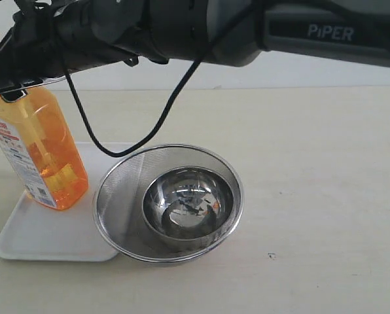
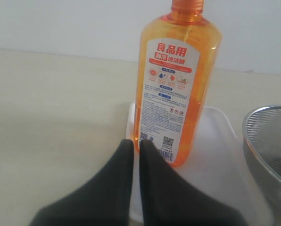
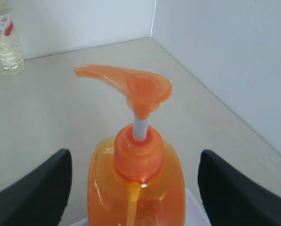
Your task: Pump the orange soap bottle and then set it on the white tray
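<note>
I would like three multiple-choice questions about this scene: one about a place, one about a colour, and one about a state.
1. Where does the soap bottle stand?
A. in the strainer
B. on the white tray
C. on the bare table

2. What colour is the pump's stem?
A. white
B. blue
C. black

3. How is the right gripper?
A. shut on the bottle
B. shut on nothing
C. open, with a finger on each side of the bottle

Answers:
1 B: its base rests on the tray.
2 A: the stem shows white under the orange pump head.
3 C: both fingers stand clear of the bottle.
</note>
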`<state>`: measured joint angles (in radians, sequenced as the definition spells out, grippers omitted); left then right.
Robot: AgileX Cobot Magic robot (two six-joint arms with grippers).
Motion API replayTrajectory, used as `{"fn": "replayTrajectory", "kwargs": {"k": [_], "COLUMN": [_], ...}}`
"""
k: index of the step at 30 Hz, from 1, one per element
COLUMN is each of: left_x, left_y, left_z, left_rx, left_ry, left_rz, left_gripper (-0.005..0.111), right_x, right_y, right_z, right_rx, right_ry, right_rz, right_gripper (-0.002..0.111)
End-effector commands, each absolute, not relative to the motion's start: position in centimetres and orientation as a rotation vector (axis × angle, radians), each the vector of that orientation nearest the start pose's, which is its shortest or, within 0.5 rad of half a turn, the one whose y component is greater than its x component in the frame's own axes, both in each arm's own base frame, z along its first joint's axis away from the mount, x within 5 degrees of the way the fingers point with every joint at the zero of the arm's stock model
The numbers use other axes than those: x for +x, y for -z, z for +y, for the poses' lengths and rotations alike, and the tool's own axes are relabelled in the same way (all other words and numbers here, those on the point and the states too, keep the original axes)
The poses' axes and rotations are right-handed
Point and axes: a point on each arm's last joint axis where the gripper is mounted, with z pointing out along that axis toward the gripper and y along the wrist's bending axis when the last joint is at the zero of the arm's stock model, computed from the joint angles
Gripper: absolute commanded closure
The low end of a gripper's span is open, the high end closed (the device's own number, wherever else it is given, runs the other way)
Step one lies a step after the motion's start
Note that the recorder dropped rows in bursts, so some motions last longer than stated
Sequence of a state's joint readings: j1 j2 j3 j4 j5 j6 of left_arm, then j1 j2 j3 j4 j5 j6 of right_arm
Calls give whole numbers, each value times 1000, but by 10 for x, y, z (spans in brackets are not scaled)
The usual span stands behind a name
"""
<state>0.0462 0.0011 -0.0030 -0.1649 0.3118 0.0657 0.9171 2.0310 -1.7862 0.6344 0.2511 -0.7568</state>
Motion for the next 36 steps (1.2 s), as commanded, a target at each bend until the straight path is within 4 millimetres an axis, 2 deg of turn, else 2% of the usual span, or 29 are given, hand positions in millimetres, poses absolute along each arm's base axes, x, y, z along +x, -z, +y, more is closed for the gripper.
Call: {"fn": "replayTrajectory", "kwargs": {"k": [1, 14, 20, 29, 33, 36], "left_x": [54, 54, 54, 54, 54, 54], "left_y": [-185, -185, -185, -185, -185, -185], "left_z": [-2, -2, -2, -2, -2, -2], "left_rx": [-101, -101, -101, -101, -101, -101], "left_ry": [90, 90, 90, 90, 90, 90], "left_rz": [1788, 1788, 1788, 1788, 1788, 1788], "left_gripper": [102, 102, 102, 102, 102, 102], "right_x": [292, 298, 297, 298, 301, 304], "right_y": [-311, -303, -293, -299, -294, -284], "right_z": [407, 413, 417, 434, 437, 440], "right_rx": [-1042, -987, -1002, -1019, -1018, -1017], "right_ry": [-659, -661, -658, -689, -688, -680], "right_rz": [1637, 1636, 1650, 1609, 1611, 1625], "right_gripper": [41, 41, 41, 41, 41, 41]}}
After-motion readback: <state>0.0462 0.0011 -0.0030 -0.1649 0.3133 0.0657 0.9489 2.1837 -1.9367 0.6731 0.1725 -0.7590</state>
